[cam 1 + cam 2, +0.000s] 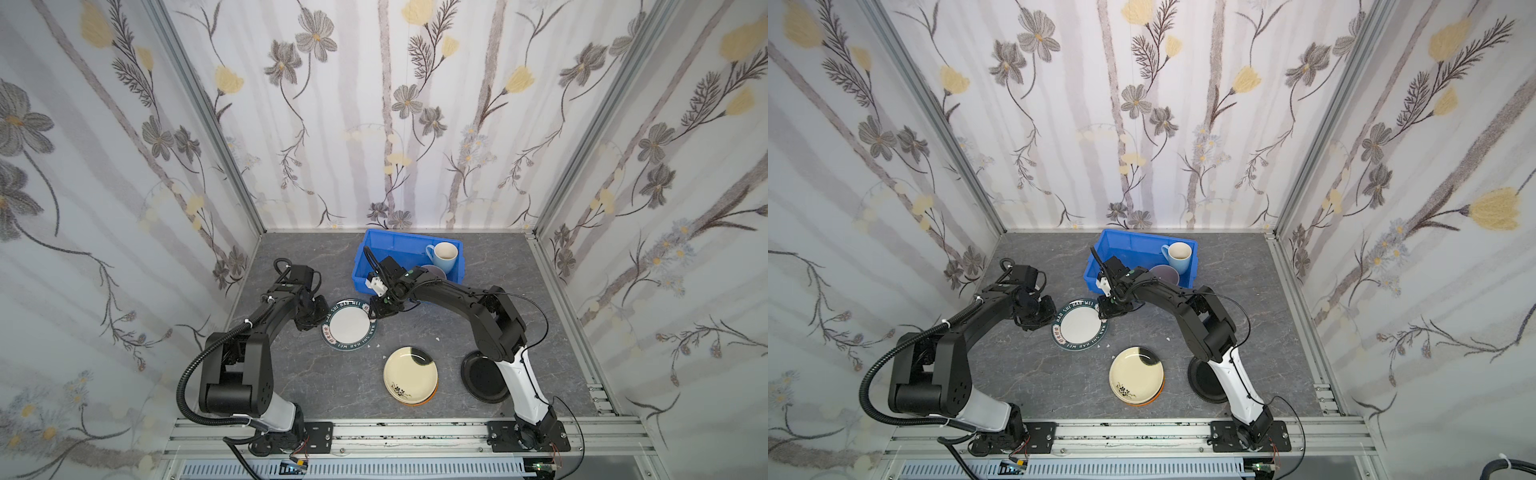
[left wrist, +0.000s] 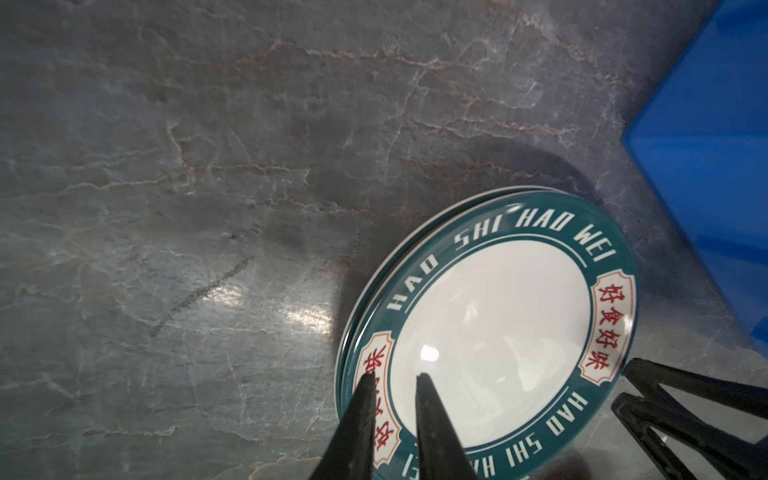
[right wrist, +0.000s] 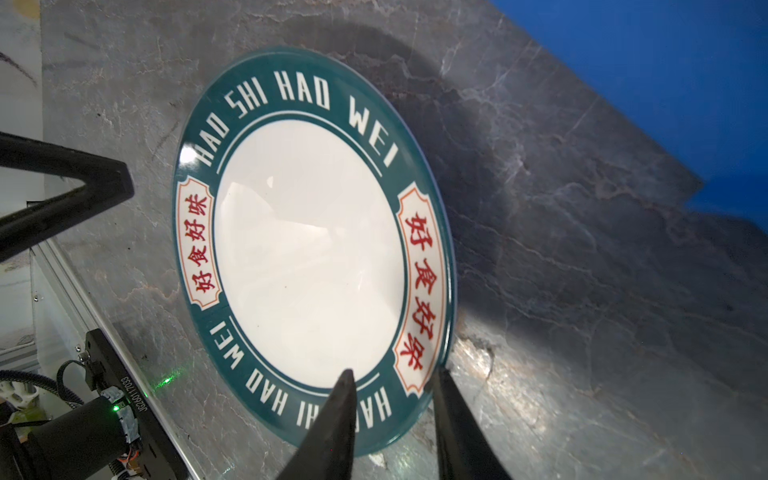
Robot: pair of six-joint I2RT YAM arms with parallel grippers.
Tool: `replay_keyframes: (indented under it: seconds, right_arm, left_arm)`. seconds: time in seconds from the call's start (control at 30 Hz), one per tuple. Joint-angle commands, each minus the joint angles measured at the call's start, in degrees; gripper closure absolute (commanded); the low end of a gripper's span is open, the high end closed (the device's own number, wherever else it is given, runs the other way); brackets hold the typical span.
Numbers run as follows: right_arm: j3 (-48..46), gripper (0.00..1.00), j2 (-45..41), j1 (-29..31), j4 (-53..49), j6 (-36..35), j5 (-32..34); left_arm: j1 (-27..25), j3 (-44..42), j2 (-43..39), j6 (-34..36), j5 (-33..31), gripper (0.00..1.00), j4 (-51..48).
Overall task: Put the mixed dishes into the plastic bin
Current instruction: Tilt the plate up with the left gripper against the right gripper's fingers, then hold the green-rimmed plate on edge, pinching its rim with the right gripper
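Note:
The white plate with the dark lettered rim [image 1: 348,325] [image 1: 1079,325] [image 2: 498,311] [image 3: 307,257] lies in the middle of the table, and another rim shows just under it. My left gripper [image 1: 322,322] [image 2: 395,376] stands at the plate's left edge, narrowly open, with both fingertips over the plate. My right gripper [image 1: 374,313] [image 3: 392,372] stands open astride the far right rim, one finger over the top and one against the outer edge. The blue bin [image 1: 365,249] [image 1: 1113,245] holds the light blue mug [image 1: 442,255] and the lilac bowl [image 1: 436,272].
Nearer the front, a cream plate [image 1: 409,374] [image 1: 1136,374] sits on an orange plate [image 1: 428,400]. A glossy black plate [image 1: 482,378] lies partly under the right arm. The bin stands right behind the lettered plate. Patterned walls close in three sides.

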Motion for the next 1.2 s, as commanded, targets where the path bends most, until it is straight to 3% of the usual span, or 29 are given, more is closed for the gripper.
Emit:
replay_keyframes:
  seconds: [0.0,0.3,0.53,0.97,1.17]
  right_arm:
    - [-0.21,0.68,-0.56,0.11,-0.22,0.68,1.28]
    - [-0.21,0.71,-0.64,0.21,-0.25,0.86,1.44]
    - [-0.23,0.72,-1.17,0.21,-0.72,1.12,1.97]
    - [0.13,0.71,-1.52,0.21,-1.02,1.48,2.42]
    - [0.22,0.7,-1.63,0.15,-1.09,1.57,2.66]
  left_arm:
    - [0.03,-1.27,-0.39,0.0,-0.73,0.8,-0.87]
    - [0.05,-1.96,0.87,0.17,-0.82,0.82,-0.05]
    - [0.06,-2.52,2.24,0.54,-0.73,0.93,0.04]
    - [0.05,-2.6,3.45,0.86,0.23,0.94,0.24]
    - [0.06,-1.36,-0.44,1.05,-2.55,0.92,-2.92]
